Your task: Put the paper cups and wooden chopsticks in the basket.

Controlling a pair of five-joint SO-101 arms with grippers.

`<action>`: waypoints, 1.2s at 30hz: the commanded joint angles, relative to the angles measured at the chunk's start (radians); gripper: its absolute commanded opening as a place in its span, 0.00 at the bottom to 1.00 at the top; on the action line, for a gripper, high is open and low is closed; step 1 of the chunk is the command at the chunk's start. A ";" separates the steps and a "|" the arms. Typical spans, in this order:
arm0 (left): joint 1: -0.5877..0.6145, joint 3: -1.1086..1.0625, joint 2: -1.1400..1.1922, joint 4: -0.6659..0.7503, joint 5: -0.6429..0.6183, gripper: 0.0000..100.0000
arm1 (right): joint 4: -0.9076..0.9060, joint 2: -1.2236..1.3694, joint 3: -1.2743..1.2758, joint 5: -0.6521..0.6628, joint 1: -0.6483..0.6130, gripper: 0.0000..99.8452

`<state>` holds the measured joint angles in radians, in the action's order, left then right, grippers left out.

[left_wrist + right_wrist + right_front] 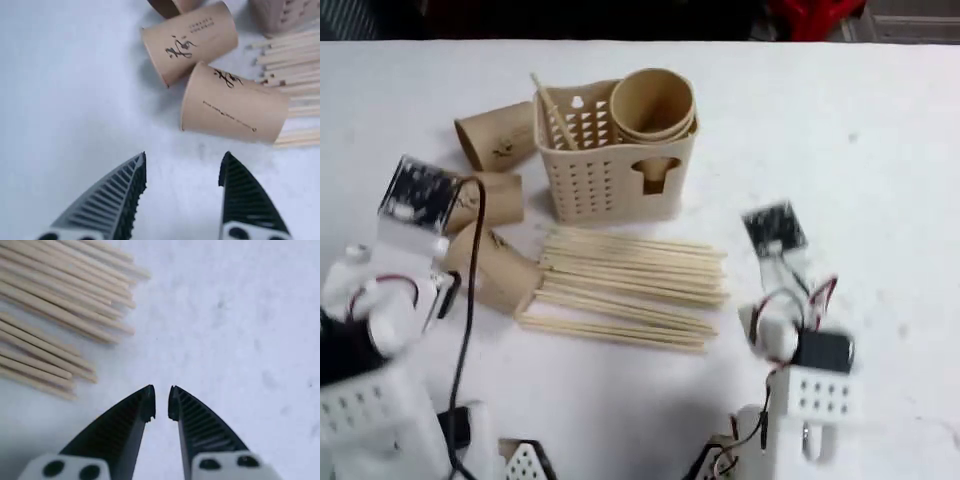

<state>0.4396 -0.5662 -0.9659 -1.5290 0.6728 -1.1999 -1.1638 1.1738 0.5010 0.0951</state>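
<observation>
- So, basket (610, 170) stands upright at mid-table, toward the far edge; nested paper cups (653, 100) sit in its right part, mouths up and tilted a bit; a single stick leans in its left part
- 3 more cups lie on their sides left of the basket, in a rough row front to back: far cup (495, 135), middle cup (498, 198), near cup (495, 265); far cup lies just beside the basket's left wall
- in the left wrist view the middle cup (190, 42) and near cup (232, 105) lie close side by side; near cup's end is against the ends of the loose chopsticks (290, 60)
- loose chopsticks (630, 285) lie flat in a wide bundle just in front of the basket, roughly parallel, running left-right; none held
- left gripper (184, 165): jaws wide apart, nothing between them; it hangs over bare table w/ the near cup just past its tips
- right gripper (161, 400): jaws almost closed, only a thin gap at the tips, holding nothing; it is over bare table beside the right ends of the loose chopsticks (55, 305), not touching them
- right arm (800, 350) is at the front right, left arm (380, 310) at the front left by the fallen cups
- white table (840, 130) carries it all
</observation>
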 commanded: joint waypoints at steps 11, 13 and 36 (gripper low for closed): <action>-0.039 0.462 0.740 -0.117 0.249 0.26 | 0.022 -0.567 0.465 0.107 0.108 0.06; -0.039 0.511 0.823 -0.117 0.327 0.26 | 0.015 -0.625 0.491 0.107 0.133 0.06; -0.067 0.623 1.167 -0.170 0.792 0.25 | 0.022 -0.634 0.516 0.109 0.134 0.06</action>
<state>0.4104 0.0169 0.1726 -1.7116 1.3725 -1.1999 -1.7898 1.6817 0.6007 0.2179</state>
